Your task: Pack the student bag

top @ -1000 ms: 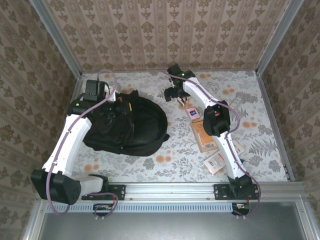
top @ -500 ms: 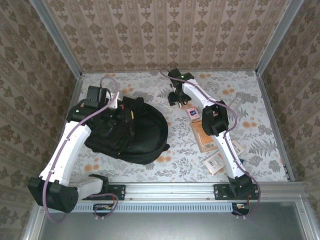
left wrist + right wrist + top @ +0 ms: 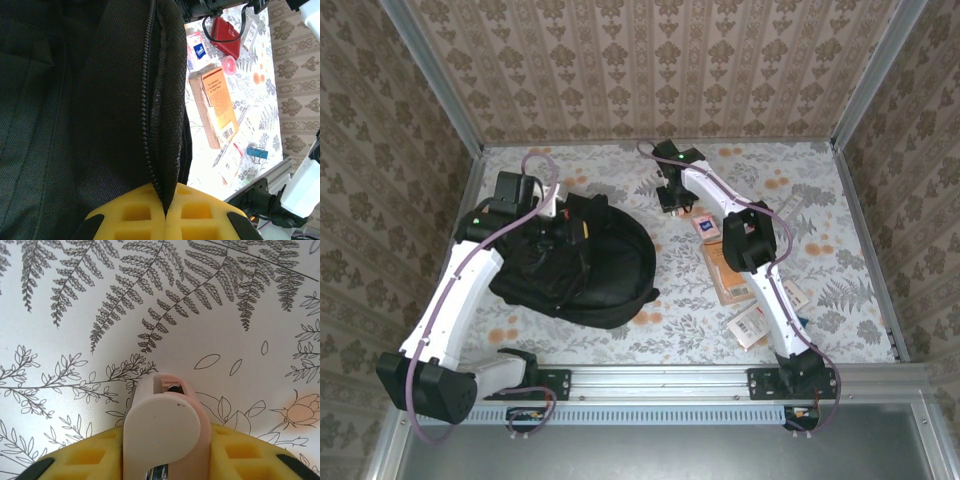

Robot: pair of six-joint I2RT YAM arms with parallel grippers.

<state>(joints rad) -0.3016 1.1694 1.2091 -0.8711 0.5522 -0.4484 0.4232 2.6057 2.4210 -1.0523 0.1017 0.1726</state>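
Both arms shifted only slightly | left gripper (image 3: 166, 210) clamped on zipper rim (image 3: 150, 100) of bag (image 3: 600, 260), likely keeping its mouth open | right gripper (image 3: 162, 455) grasps pale rounded item (image 3: 160, 430) near far edge of table (image 3: 680, 300), apparently for packing | bag lies by left edge

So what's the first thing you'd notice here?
The big black student bag sits left on the flowery table. The left gripper pinches its zipper edge, and the right gripper holds a pale round thing. An orange book lies on the right.
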